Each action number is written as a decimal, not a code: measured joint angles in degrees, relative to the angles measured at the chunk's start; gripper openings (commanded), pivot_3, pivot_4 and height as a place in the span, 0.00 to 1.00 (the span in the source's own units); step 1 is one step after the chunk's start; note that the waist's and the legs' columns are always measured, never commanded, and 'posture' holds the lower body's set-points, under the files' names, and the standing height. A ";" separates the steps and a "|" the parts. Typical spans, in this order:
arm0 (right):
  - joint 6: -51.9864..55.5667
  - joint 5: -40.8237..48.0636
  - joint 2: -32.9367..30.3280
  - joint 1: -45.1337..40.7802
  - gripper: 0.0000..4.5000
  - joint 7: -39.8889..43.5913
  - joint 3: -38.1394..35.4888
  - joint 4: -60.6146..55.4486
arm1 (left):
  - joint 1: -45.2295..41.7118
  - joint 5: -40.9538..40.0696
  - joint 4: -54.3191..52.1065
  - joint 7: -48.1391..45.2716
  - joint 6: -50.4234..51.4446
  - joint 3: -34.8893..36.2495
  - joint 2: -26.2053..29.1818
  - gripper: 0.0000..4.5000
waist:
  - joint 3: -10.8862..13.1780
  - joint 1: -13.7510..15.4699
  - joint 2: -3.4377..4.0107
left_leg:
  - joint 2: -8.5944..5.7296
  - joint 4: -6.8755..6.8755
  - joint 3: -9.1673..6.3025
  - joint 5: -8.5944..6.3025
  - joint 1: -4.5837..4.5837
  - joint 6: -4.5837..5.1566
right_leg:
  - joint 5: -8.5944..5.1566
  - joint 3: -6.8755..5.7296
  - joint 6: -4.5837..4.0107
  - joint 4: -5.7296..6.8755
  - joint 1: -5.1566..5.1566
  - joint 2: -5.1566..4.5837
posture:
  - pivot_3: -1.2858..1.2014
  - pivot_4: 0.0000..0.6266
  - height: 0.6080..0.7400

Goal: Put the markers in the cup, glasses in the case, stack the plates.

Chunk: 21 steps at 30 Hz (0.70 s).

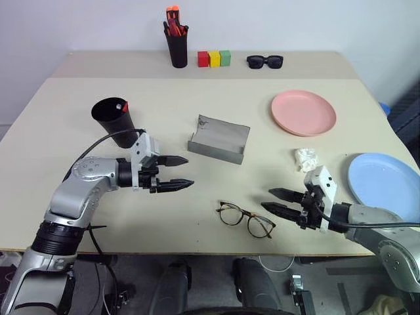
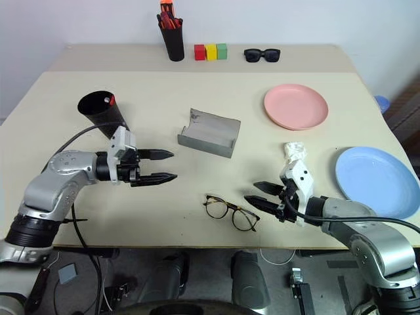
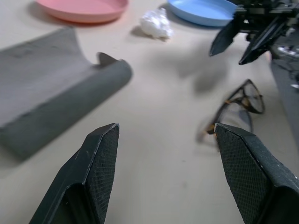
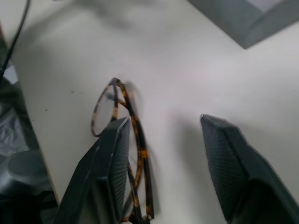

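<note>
Left tool (image 1: 178, 172): seen left of centre in the left eye view, pointed toward the frame's right; its two black fingers are held wide apart, with nothing between them.
Right tool (image 1: 277, 201): seen at lower right, pointed toward the frame's left; its fingers are parted and empty, just right of the glasses.
Glasses (image 1: 245, 218): laid folded on the desk (image 1: 79, 131) at lower centre, near the front edge, between the two tools and closer to the right one.
Case (image 1: 219, 138): lying open at the frame's centre, above the glasses and apart from them.
Cup (image 1: 113, 121): placed at centre left, upright, just above the left arm.
Marker (image 1: 122, 105): a red tip is seen at the cup's rim, inside the cup.
Pink plate (image 1: 303, 112): set at upper right of the desk.
Blue plate (image 1: 384, 184): set at the right edge, below the pink one and well apart from it; the plates are not stacked.
White scrap (image 1: 306, 159): a crumpled piece is seen between the two plates, just above the right tool.
Back edge: a black pen holder (image 1: 177, 47), three coloured blocks (image 1: 214, 58) and black sunglasses (image 1: 265, 62) are lined along the top.
</note>
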 measured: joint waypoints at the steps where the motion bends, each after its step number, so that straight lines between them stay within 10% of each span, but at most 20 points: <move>1: 0.00 -0.01 -1.10 -0.30 0.53 1.79 0.40 0.36 | 0.88 -0.01 -0.68 -0.18 0.00 0.01 0.01 0.75 | 0.00 0.18 0.00 | 0.00 0.00 0.00 0.00 0.00 0.00 | -0.01 0.00 0.00 0.00 0.00 0.00 | 0.52 0.24 1.00; 21: -8.16 -11.06 -0.36 -12.41 0.53 17.17 17.46 15.17 | 9.94 -0.74 -10.54 -11.40 -3.32 2.80 10.49 0.75 | 0.04 0.53 -0.07 | 0.01 0.03 -0.01 0.00 -0.03 0.00 | -0.09 -0.01 -0.15 -0.02 0.00 0.00 | 0.52 0.24 1.00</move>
